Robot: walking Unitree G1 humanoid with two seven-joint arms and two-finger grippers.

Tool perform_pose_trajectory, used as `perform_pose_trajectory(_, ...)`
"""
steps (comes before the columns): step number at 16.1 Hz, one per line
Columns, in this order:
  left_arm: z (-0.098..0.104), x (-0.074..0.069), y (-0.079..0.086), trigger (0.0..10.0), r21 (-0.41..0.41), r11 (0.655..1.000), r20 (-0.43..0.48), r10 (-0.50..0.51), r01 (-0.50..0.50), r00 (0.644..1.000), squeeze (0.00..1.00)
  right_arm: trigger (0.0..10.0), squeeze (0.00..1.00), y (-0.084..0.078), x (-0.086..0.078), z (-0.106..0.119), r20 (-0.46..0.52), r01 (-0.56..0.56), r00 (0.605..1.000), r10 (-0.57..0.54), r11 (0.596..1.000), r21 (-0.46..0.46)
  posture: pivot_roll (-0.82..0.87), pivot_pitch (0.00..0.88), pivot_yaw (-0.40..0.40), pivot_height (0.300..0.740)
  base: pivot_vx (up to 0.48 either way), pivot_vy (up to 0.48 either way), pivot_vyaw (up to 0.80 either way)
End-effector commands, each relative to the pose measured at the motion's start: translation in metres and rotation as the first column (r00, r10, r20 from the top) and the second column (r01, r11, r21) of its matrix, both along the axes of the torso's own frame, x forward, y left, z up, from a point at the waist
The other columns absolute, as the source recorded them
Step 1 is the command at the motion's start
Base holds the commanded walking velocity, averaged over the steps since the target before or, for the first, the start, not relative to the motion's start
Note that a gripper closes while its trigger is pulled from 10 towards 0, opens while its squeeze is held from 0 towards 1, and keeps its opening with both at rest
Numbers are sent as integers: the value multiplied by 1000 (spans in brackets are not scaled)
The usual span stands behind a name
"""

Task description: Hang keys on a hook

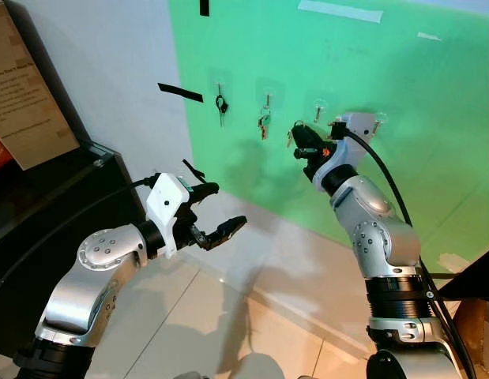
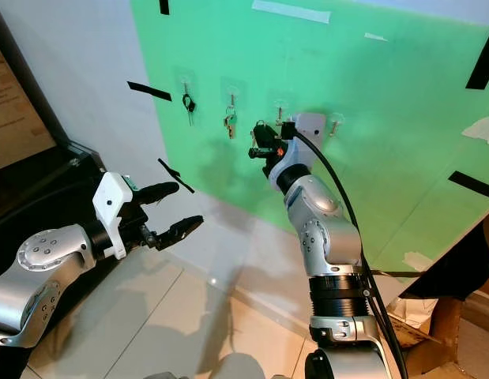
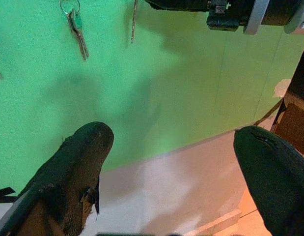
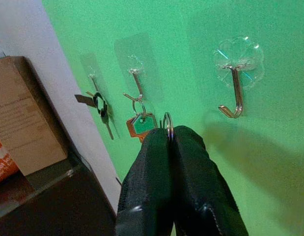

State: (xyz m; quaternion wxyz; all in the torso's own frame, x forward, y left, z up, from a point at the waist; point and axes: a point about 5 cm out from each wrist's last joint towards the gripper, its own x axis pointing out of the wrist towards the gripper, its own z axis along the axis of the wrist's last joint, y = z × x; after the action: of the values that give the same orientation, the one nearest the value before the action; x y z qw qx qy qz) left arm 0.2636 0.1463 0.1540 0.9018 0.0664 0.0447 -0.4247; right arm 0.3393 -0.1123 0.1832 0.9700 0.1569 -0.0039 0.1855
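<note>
Several clear hooks run along the green wall (image 1: 434, 87). The leftmost hook carries a black key (image 1: 221, 103), and the one beside it carries a bunch of keys (image 1: 264, 121). To their right is a bare hook (image 4: 234, 93), also seen in the left eye view as the bare hook (image 1: 318, 107). My right gripper (image 1: 299, 144) is raised close to the wall, just left of and slightly below that hook. It is shut on a key ring (image 4: 167, 120) whose metal loop sticks up between the fingertips. My left gripper (image 1: 216, 209) is held lower at the left, open and holding nothing.
A black cabinet (image 1: 39, 205) stands at the left with a brown printed cardboard box standing on it. Black tape strips (image 1: 181, 92) mark the wall. A cardboard box (image 1: 475, 316) sits at the lower right. Pale tiled floor (image 1: 197, 316) lies below.
</note>
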Motion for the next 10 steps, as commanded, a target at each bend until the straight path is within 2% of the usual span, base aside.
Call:
perform_pose_trajectory(1,2,-2,-2,10000,5,1000,7,-16,16,1000,0,10000,0,0,3,8,18,5,1000,-5,1000,28,-25,0,8,740,0,0,0)
perform_pose_trajectory(7,2,-2,-4,10000,4,1000,8,-22,22,1000,0,10000,0,-7,6,11,6,38,999,-39,994,102,-28,0,9,740,0,0,0)
perform_pose_trajectory(10,3,-1,-4,10000,5,1000,7,-24,24,1000,0,10000,0,-9,9,10,-38,67,997,-62,986,154,-28,0,9,740,0,0,0)
